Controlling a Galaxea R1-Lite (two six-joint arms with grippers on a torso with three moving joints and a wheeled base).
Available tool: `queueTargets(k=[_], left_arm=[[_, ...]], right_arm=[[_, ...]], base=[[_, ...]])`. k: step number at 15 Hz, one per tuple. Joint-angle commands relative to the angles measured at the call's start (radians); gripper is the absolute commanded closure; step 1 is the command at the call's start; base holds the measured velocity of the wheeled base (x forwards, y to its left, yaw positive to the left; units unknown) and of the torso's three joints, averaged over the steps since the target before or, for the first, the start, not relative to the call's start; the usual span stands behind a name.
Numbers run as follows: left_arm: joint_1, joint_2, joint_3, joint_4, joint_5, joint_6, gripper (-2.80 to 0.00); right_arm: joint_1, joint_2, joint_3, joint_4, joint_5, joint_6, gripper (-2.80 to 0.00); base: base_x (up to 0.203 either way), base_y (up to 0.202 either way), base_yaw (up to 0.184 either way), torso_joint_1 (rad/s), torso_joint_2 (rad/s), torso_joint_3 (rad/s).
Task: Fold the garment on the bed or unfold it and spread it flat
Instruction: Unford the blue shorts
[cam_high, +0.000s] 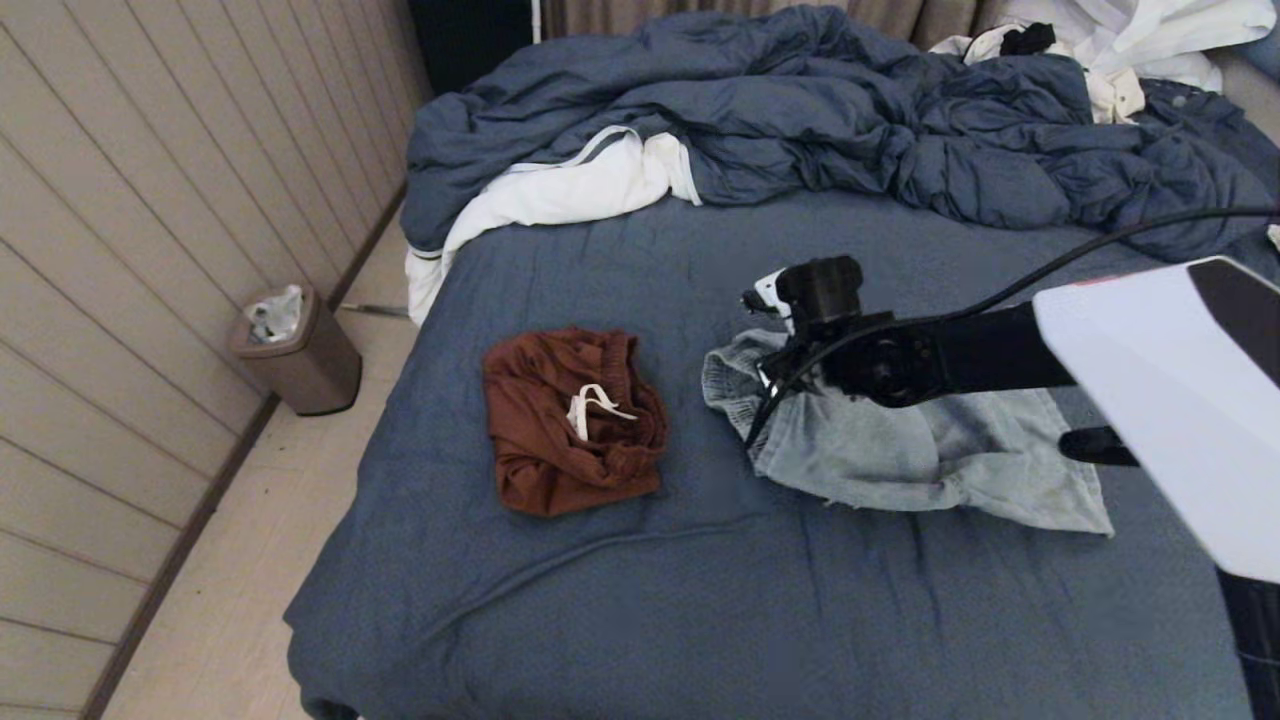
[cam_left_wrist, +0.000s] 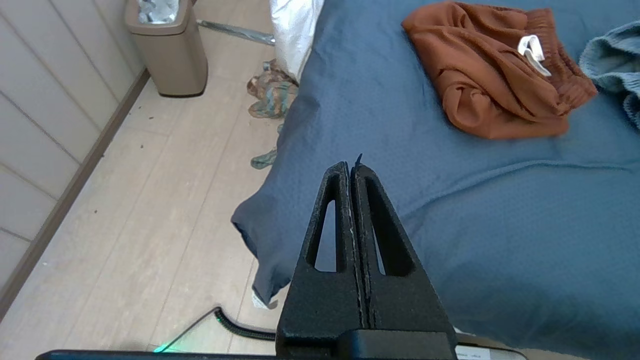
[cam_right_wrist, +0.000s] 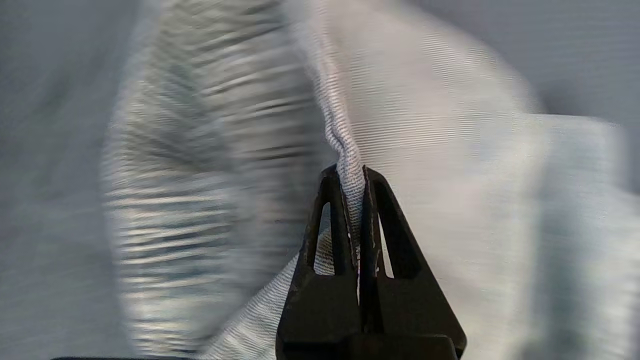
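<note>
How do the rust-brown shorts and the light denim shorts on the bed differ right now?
The rust-brown shorts lie bunched in a compact heap with a white drawstring showing; the light denim shorts are pale blue and spread wider. The brown pair lies untouched, nearer the bed's left edge; the denim pair has a fold pinched in the right gripper. Both rest on the bed. The left gripper is shut, parked off the bed's corner.

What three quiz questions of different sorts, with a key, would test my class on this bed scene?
1. True or false: the right gripper is shut on the denim shorts.
2. Which garment has a white drawstring: A denim shorts, B rust shorts?
3. Fill in: the left gripper, shut and holding nothing, hangs over the bed's ____.

Key: 1 true; 2 B; 3 corner.
</note>
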Motion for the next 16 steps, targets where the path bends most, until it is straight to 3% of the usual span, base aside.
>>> queueTargets(k=[1, 4, 9, 16], left_arm=[[0.000, 0.002, 0.000, -0.001, 0.000, -0.001, 0.00], [0.000, 0.002, 0.000, -0.001, 0.001, 0.000, 0.00], [0.000, 0.002, 0.000, -0.001, 0.000, 0.000, 0.00], [0.000, 0.002, 0.000, -0.001, 0.000, -0.001, 0.00]], right_arm=[[-0.076, -0.089, 0.020, 0.000, 0.004, -0.016, 0.00], [-0.163, -0.140, 0.101, -0.008, 0.024, -0.029, 0.00], [-0.364, -0.172, 0.203, -0.044, 0.130, -0.024, 0.00], [-0.595, -0.133, 0.244, -0.088, 0.282, -0.035, 0.00]], base=[[0.000, 0.000, 0.000, 0.000, 0.00, 0.000], [0.000, 0.000, 0.000, 0.000, 0.00, 0.000], [0.000, 0.000, 0.000, 0.000, 0.00, 0.000], [0.000, 0.000, 0.000, 0.000, 0.00, 0.000]])
